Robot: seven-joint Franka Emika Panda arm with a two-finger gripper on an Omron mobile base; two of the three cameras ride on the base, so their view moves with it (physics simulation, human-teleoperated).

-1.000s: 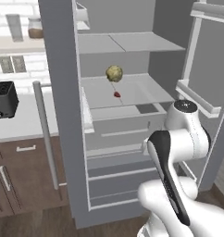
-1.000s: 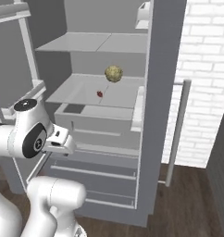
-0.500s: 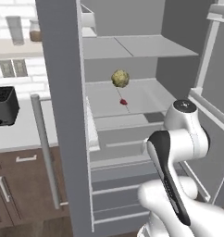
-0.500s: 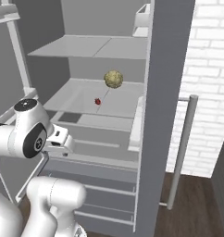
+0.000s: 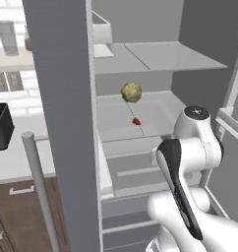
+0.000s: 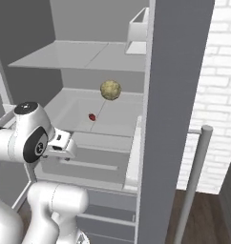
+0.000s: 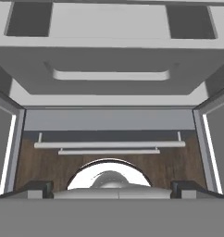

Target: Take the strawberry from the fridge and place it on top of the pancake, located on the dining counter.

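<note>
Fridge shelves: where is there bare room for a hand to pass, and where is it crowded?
The upper shelf lies bare. On the middle shelf, both ends are free; the centre holds the yellowish ball and, in front of it, the strawberry. The drawer below is shut.

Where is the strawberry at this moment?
The strawberry lies on a pale middle shelf of the open fridge, just below and in front of the yellowish-green lumpy ball, as both base views show.

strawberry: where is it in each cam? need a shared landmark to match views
Left base view: the strawberry lies on the fridge shelf, centre of picture.
Right base view: the strawberry, left of centre, same shelf.
Hand view: it looks down the drawer fronts instead.
Shared landmark: the yellowish-green lumpy ball, up and behind the berry.
</note>
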